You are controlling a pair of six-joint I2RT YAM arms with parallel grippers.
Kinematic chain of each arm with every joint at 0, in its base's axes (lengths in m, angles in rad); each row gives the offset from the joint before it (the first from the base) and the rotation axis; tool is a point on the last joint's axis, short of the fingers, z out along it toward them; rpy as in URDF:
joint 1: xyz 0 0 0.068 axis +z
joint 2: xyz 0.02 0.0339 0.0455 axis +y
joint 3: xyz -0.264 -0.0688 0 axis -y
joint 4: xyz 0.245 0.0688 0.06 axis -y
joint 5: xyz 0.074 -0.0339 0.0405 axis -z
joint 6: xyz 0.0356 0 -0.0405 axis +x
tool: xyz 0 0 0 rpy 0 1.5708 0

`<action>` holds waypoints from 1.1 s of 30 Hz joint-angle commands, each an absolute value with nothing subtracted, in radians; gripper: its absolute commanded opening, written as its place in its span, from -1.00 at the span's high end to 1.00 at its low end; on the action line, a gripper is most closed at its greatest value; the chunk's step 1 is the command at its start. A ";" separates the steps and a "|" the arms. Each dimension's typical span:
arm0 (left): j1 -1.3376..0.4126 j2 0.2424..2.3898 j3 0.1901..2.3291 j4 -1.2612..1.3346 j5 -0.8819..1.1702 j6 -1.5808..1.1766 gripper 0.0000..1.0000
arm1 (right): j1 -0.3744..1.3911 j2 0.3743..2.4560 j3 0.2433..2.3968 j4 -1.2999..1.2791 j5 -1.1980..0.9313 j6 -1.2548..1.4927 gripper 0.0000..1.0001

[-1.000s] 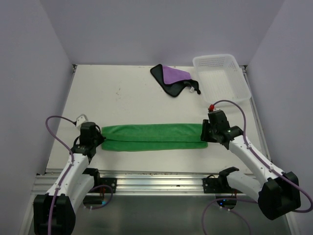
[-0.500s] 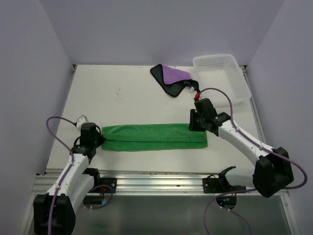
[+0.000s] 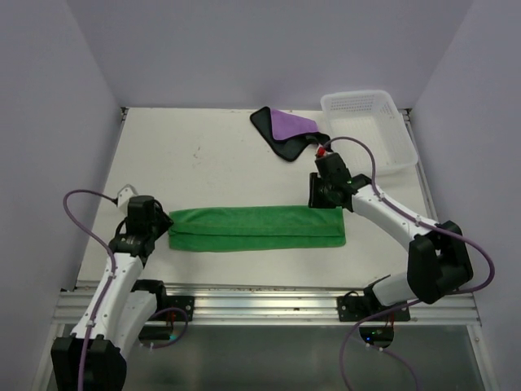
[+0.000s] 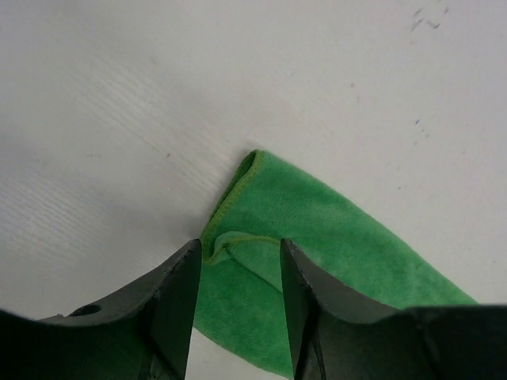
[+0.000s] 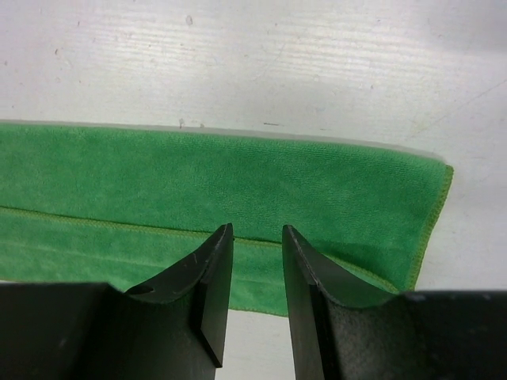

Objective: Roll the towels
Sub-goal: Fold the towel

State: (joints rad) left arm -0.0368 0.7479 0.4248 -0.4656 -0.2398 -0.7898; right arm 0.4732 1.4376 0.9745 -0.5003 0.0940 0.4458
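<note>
Two towels: green towel, a long folded strip on the surface, one end between the parted left jaws, other end under the parted, empty right jaws. Purple towel is way beyond them, beside one white lattice basket.

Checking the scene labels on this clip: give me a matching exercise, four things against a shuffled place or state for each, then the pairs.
Things:
1. green towel
2. purple towel
3. white basket
4. left end effector

Place or state:
A. far right corner of the table
B. long folded strip lying flat
C. bunched at the far edge, just left of the basket
D. jaws apart at the strip's left end

Pairs: 1-B, 2-C, 3-A, 4-D
</note>
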 commanded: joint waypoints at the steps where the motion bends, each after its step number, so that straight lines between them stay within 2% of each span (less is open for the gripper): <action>1: -0.028 0.768 0.550 -0.502 -0.301 -0.798 0.03 | 0.439 1.439 1.023 -0.503 0.103 0.446 0.30; 6: -0.028 0.960 0.679 -0.451 -0.296 -0.720 -0.12 | 0.353 1.445 1.042 -0.526 0.084 0.446 0.29; 12: -0.028 1.162 0.738 -0.370 -0.223 -0.663 -0.13 | 0.262 1.428 1.023 -0.558 0.109 0.452 0.23; 21: -0.028 1.244 0.684 -0.282 -0.215 -0.634 -0.14 | 0.187 1.486 0.956 -0.503 0.123 0.480 0.11; 33: -0.026 1.290 0.681 -0.229 -0.210 -0.615 -0.14 | 0.143 1.569 0.916 -0.430 0.095 0.502 0.13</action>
State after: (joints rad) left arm -0.0338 1.2911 0.6823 -0.2916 -0.2115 -0.6415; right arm 0.1497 1.5524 0.9237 -0.4805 0.0937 0.4824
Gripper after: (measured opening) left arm 0.569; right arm 0.442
